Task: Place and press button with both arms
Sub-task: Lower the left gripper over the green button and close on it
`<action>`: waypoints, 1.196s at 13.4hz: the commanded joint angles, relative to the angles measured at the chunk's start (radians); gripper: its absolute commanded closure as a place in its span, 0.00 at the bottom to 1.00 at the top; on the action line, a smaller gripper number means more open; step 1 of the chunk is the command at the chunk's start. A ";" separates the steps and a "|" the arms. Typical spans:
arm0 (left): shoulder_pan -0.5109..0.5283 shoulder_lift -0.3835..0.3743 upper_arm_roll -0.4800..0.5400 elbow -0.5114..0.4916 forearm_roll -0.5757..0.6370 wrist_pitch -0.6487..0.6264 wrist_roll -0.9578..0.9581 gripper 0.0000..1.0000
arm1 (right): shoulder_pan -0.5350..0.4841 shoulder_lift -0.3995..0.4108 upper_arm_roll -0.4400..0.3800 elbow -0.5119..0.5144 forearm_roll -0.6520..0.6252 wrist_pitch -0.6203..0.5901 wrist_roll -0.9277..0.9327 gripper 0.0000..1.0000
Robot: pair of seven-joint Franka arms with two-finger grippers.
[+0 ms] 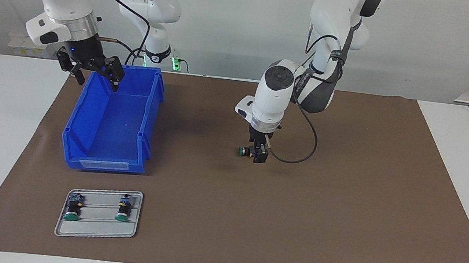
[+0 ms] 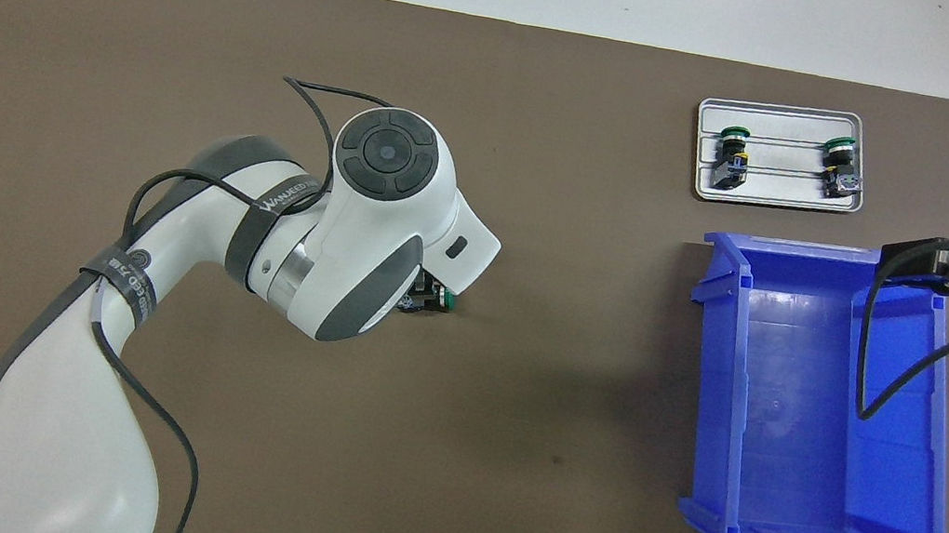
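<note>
Brown matting (image 1: 340, 214) covers the middle of the table (image 1: 0, 131), and over its centre the left claw (image 1: 255, 153) hangs just above the surface, open over the button (image 1: 244, 151), which lies sideways so that the green cap points toward the right arm's end of the table. In the overhead view the wrist hides most of the part lying there; only a sliver of green shows at its edge. The right claw (image 1: 96, 72) waits with fingers spread apart and empty, over the edge of the blue bin (image 1: 110, 135) nearest the robots. Two more buttons (image 1: 73, 206) (image 1: 123, 208) lie on the grey tray (image 1: 95, 230), which sits beside the bin and farther from the robots. Judged from this position, the button is still to be picked up and the pressing step is not yet done. Risks noted: the button lies horizontally, so if nudged as it is, the round body may roll across the matting and away from where the right arm expects it. A grip on the cylindrical body may also let it twist as it meets the surface. Should the right claw then push on the cap while the left has let go, the button would likely slide instead of depressing. The cable (image 1: 302, 152) looping below the left wrist hangs close to the matting and could snag.
</note>
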 commanded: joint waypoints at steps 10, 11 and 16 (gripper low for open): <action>-0.077 -0.030 0.012 -0.253 0.000 0.253 0.007 0.13 | -0.006 0.014 0.003 -0.005 0.017 -0.013 -0.067 0.00; -0.082 -0.027 0.013 -0.264 0.000 0.276 0.007 0.14 | -0.005 0.014 0.004 -0.004 0.018 -0.015 -0.067 0.00; -0.084 -0.022 0.013 -0.269 0.001 0.284 0.007 0.27 | -0.005 0.014 0.003 -0.005 0.018 -0.015 -0.067 0.00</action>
